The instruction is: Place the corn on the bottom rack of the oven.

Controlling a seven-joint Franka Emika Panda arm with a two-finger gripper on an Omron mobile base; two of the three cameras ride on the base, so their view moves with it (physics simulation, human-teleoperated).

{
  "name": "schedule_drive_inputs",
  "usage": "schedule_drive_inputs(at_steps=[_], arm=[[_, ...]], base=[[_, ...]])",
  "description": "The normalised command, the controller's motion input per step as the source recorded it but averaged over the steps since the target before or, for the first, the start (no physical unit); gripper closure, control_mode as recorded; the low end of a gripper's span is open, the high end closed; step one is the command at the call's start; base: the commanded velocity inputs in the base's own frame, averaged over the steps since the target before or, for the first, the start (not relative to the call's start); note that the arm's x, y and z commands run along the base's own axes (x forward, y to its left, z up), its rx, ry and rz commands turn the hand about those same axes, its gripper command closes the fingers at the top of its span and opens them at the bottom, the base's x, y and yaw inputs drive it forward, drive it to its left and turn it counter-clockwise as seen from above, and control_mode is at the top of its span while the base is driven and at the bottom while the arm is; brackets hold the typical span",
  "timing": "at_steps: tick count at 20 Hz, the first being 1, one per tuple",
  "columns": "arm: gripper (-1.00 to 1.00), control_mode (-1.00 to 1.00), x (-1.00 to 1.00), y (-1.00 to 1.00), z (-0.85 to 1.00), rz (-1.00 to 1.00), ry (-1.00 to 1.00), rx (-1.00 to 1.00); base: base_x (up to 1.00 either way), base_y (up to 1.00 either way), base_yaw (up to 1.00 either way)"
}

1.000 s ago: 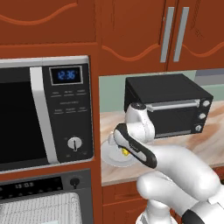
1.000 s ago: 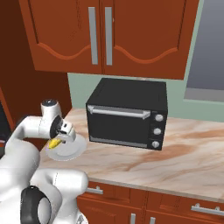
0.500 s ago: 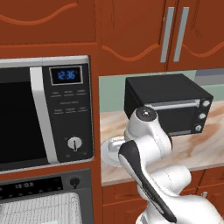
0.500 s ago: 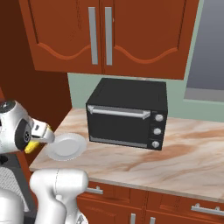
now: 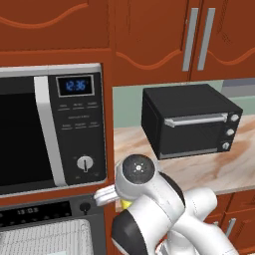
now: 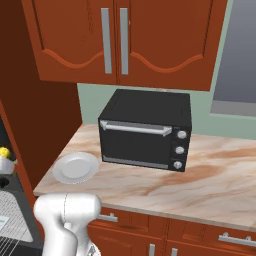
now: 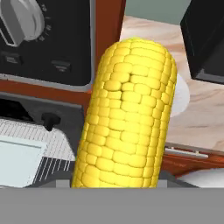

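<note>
In the left base view, the silver microwave (image 5: 50,127) occupied the left side, with a blue clock and one round dial on its panel. Directly below it sat the oven (image 5: 47,234), showing its black control strip with a small display and a grey wire grid beneath. Just right of the oven's control strip, the gripper (image 5: 102,195) reached out from the white arm toward the left, at the front-left corner of the countertop (image 5: 219,169). A small part of the corn (image 5: 126,203) showed as a yellow patch under the wrist. The black toaster oven (image 5: 189,124) stood on the countertop toward the back wall, three knobs down its right side.

In the right base view, the corn (image 6: 4,152) appeared at the far left edge, held in front of the dark microwave panel, past the left edge of the countertop (image 6: 200,175). The white plate (image 6: 75,167) lay bare on the countertop near its front-left corner, just left of the toaster oven (image 6: 145,132) and apart from it.

In the hand view, the corn (image 7: 127,118) stood lengthwise along the gripper axis, its lower end hidden at the bottom edge where the fingertips could not be seen. The cob was carried in the air, so the gripper was closed on it. Left of the cob lay the oven (image 7: 39,144) knob and wire grid; right of it, the plate (image 7: 180,98) rim and the countertop (image 7: 201,113).
</note>
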Motion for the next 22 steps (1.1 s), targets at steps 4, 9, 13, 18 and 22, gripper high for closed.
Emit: schedule_drive_inputs(at_steps=[4, 9, 13, 18, 22], arm=[[1.0, -1.0, -0.57, 1.0, -0.37, 0.21, 0.0, -0.04], [1.0, -1.0, -0.14, 1.0, -0.68, 0.1, 0.0, 0.0], [1.0, -1.0, -0.04, 1.0, -0.9, 0.0, 0.04, 0.0], [1.0, -1.0, 0.0, 0.8, -0.81, 0.0, 0.14, 0.0], [1.0, -1.0, 0.04, 0.38, -0.6, 0.0, 0.13, 0.0]], base=[[0.0, 0.0, 0.0], [0.0, 0.0, 0.0], [0.0, 0.0, 0.0], [0.0, 0.0, 0.0], [0.0, 0.0, 0.0]])
